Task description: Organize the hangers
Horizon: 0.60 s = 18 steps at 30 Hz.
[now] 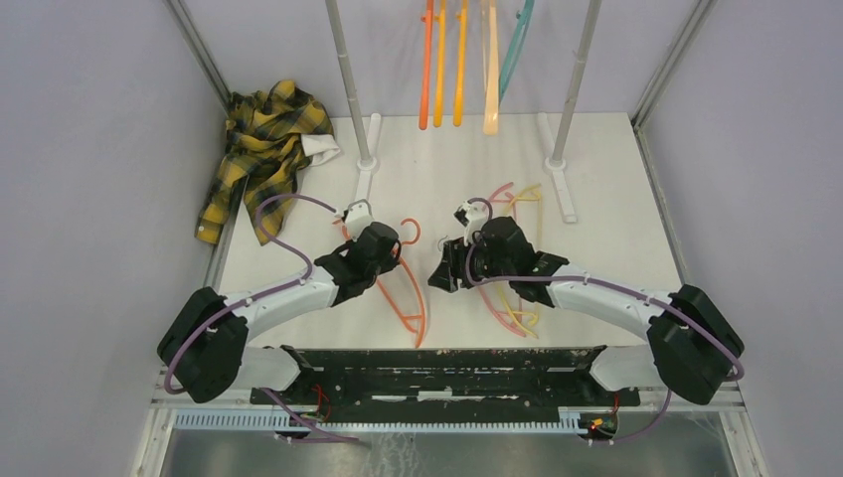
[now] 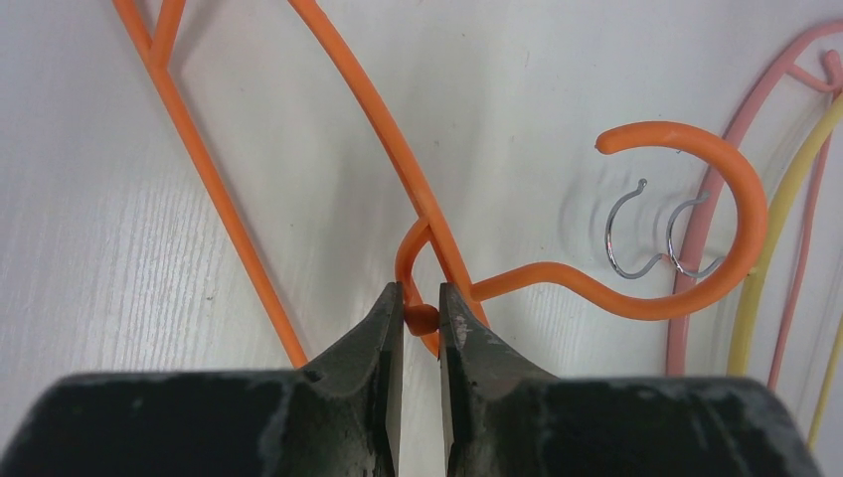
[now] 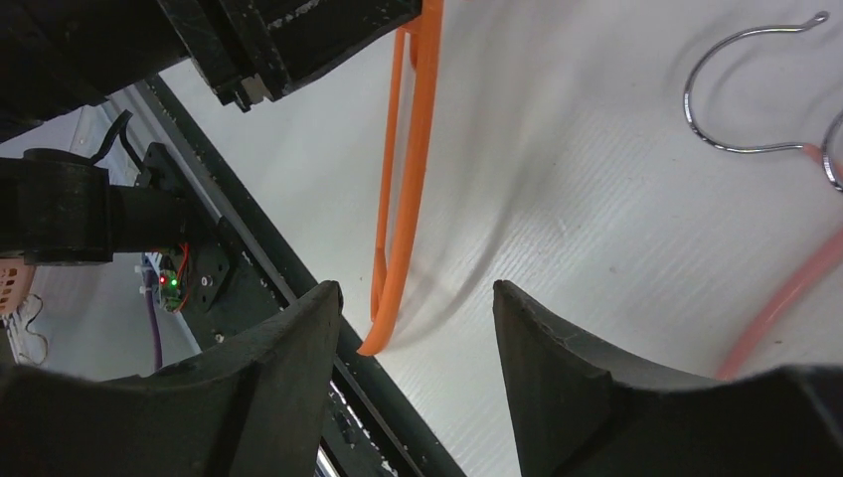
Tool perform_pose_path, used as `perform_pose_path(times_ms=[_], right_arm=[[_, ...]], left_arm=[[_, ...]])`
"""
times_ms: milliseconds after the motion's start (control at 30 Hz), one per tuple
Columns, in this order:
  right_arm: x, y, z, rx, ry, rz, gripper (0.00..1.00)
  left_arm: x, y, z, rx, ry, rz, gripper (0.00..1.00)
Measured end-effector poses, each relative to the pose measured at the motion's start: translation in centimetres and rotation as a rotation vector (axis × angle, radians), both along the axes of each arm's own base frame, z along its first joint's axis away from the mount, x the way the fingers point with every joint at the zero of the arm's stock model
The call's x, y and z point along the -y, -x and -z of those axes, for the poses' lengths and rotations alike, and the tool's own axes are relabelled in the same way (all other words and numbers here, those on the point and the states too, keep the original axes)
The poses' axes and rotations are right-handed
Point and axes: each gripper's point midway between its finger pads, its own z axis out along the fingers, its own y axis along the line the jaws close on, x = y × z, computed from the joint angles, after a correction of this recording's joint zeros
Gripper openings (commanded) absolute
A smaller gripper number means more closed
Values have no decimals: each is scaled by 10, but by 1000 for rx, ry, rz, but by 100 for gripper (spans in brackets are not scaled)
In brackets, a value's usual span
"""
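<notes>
Top view: the left gripper [image 1: 390, 237] is sitting over an orange hanger [image 1: 421, 316] on the table [image 1: 596, 159]. The right gripper [image 1: 444, 270] is hovering beside pink and yellow hangers [image 1: 517, 318], and more hangers [image 1: 461, 70] are hanging behind.
Left wrist: the fingers are pinching the orange hanger's neck.
Right wrist: the jaws are gaping wide, holding nothing.

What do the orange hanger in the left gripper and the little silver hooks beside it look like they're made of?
The orange hanger, pinched by the left gripper, looks like moulded plastic: even colour, smooth rounded rod, soft sheen. The silver hooks look like thin bare metal wire, bright and reflective; likely steel, though that can't be confirmed.
</notes>
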Motion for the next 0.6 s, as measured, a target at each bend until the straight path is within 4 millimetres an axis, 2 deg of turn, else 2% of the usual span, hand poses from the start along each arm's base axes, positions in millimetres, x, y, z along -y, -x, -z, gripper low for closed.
perform_pose_path(times_ms=[100,400,533,600], right_arm=[[-8,5,2,0,-6,-30,67],[-36,31,63,-128,60,-111,65],[-42,37,64,-129,52,-129,58],[-48,37,59,-117,37,-136,51]], left_arm=[[0,0,-1,4,3,0,3],[-5,3,-8,26,14,-8,3],[-10,4,-11,40,11,-20,3],[-10,4,-12,42,13,-20,3]])
